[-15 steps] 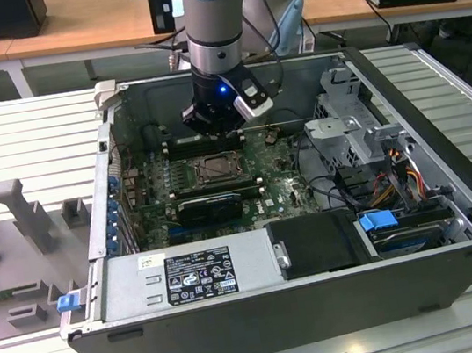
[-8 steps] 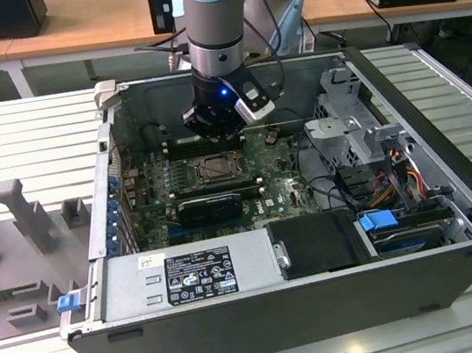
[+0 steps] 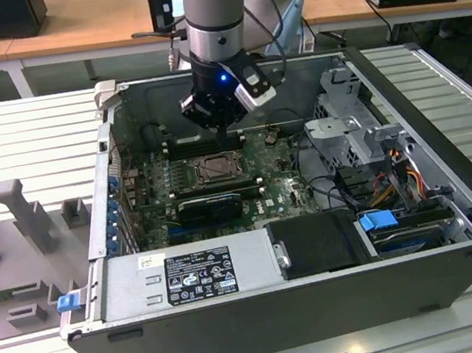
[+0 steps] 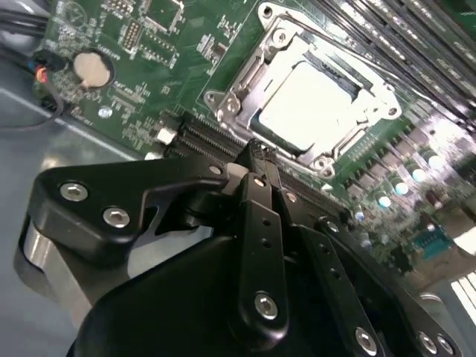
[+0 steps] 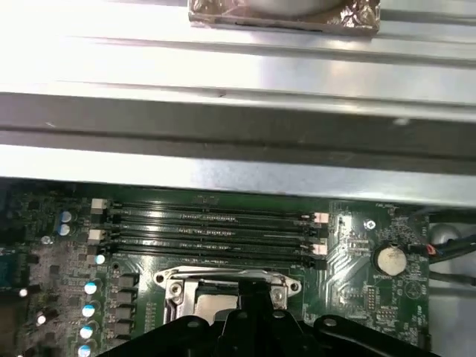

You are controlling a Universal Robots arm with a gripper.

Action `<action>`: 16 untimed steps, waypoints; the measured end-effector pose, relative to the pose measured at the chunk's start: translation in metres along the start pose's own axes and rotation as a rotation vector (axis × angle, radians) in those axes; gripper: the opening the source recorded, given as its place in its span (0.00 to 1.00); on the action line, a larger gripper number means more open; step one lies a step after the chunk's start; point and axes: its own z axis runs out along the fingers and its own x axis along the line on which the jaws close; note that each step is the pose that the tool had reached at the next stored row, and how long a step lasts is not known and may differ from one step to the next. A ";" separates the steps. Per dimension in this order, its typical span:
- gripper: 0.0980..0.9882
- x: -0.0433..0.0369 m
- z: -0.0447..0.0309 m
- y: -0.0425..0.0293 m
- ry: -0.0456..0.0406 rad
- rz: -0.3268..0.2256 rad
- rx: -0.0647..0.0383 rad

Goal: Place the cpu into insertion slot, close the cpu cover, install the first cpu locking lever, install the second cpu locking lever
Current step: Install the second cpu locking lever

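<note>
Black gripper (image 4: 253, 160) linkage is being seen closest to the lens in the second wrist view, its fingers (image 4: 256, 216) being pressed together into one narrow blade with nothing pinched between them. Beneath it, the open computer case (image 3: 456, 223) is being shown lying on its side in the exterior view, with the green motherboard (image 3: 281, 179) lying flat inside and the arm hanging over it.

Just beyond the fingertips, the socket (image 4: 312, 104) is being presented with its cover (image 4: 230, 97) lying down flat as a metal frame around a square window. Through that window the chip (image 4: 309, 108) is being seen as a pale, bright square, seated in the socket, so it appears that placing and covering are already done. The tip is being held at the near edge of the frame, by the side facing the memory slots (image 5: 208, 227); whether it is touching metal or a lever cannot be told. The frame's edge nearest the tip is lying crosswise to the fingers, level with the board.
</note>
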 end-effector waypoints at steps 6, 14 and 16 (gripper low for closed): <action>0.01 0.0015 -0.0005 -0.0225 0.0001 0.000 0.002; 0.01 0.0104 0.0030 -0.0554 0.0048 0.000 0.002; 0.01 0.0122 0.0055 -0.0589 0.0090 0.001 0.002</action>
